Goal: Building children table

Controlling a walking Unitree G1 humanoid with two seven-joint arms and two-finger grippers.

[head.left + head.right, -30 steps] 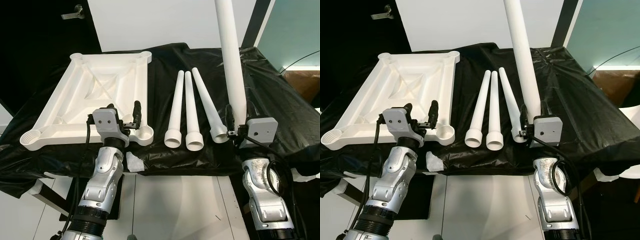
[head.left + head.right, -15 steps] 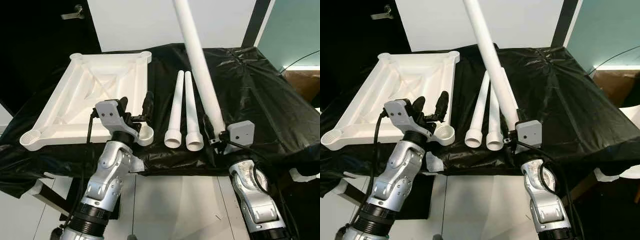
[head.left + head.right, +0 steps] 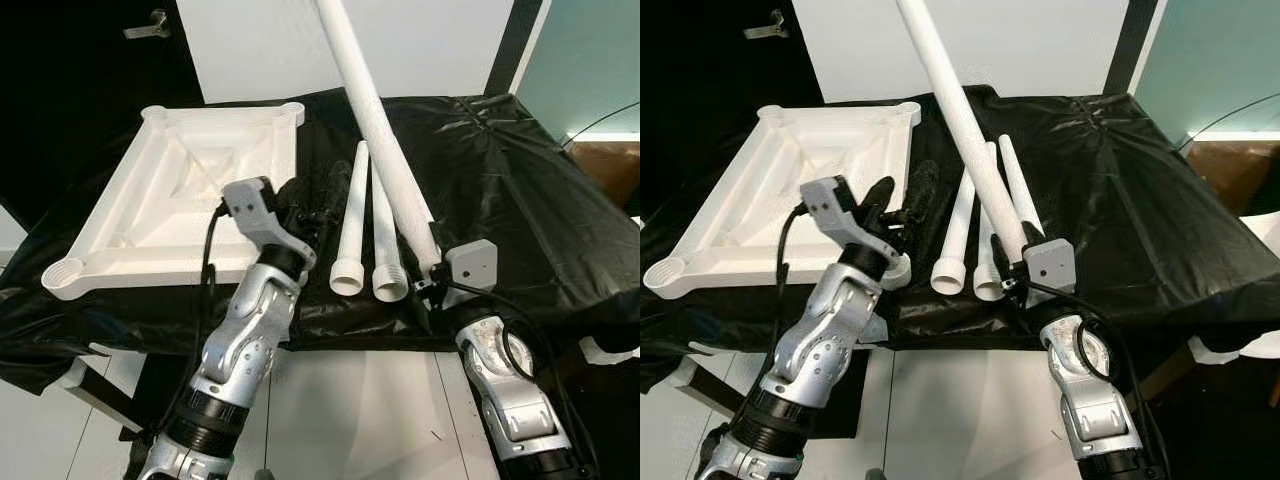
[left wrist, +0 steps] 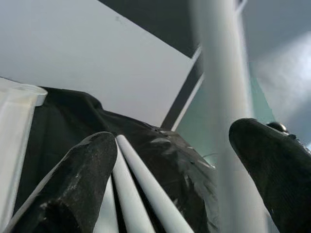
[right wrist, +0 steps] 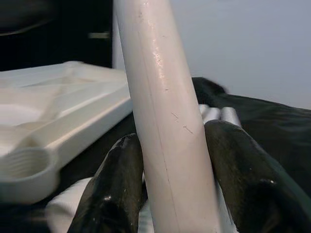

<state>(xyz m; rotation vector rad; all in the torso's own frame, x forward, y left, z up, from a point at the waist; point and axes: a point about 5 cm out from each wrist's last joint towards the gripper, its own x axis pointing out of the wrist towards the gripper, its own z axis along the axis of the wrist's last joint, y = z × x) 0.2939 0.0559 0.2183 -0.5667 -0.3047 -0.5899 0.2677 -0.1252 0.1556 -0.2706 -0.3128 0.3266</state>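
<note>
between right fingers [image 5: 243,179], a tilted table leg [image 3: 375,110]

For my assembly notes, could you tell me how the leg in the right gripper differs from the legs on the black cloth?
The held leg is gripped near its wide end by the right gripper and tilts up, leaning left; the three loose legs lie flat on the black cloth, side by side, ungripped. All are white and tapered.

I count four white table legs: one raised leg [image 3: 375,110] and three lying legs [image 3: 350,225] on the counter [image 3: 520,200]. I see one white tabletop [image 3: 190,180] and two hands.
</note>
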